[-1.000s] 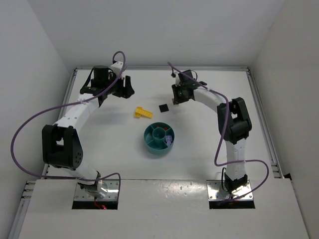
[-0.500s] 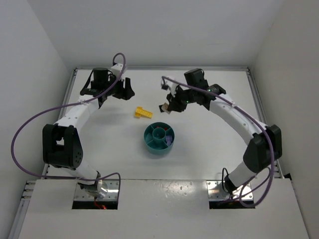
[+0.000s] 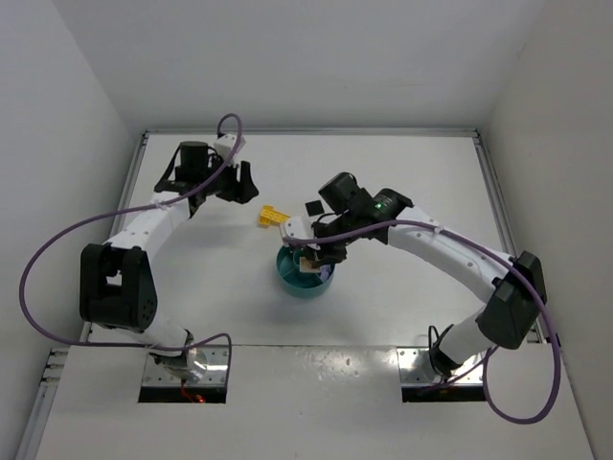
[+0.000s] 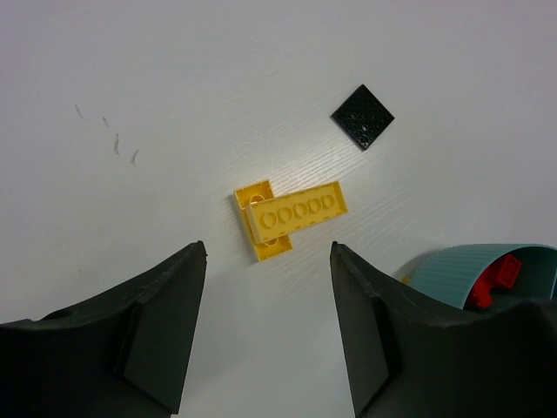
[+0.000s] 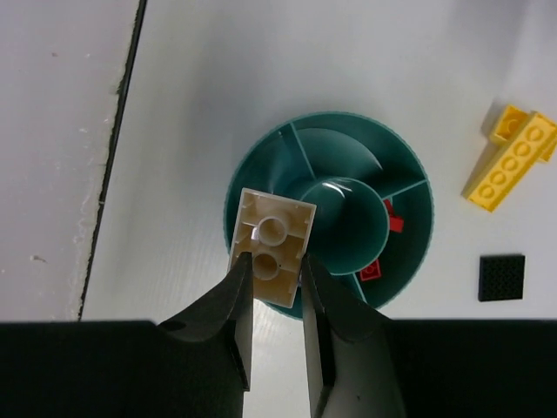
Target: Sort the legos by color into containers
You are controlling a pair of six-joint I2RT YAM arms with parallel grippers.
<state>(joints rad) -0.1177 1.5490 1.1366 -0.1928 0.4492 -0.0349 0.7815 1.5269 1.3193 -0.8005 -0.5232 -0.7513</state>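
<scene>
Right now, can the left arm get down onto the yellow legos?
Probably yes. The left gripper hangs open over the yellow legos, which lie on bare table between its fingers in the wrist view. The black lego and teal dish sit off to the side.

Two yellow bricks (image 4: 289, 214) lie stacked crosswise at the frame's centre, one black plate (image 4: 362, 117) sits at upper right, and one beige brick (image 5: 271, 245) shows in the right wrist view. One teal dish (image 5: 345, 149) holds what look like two red bricks (image 5: 392, 225), partly hidden.
</scene>
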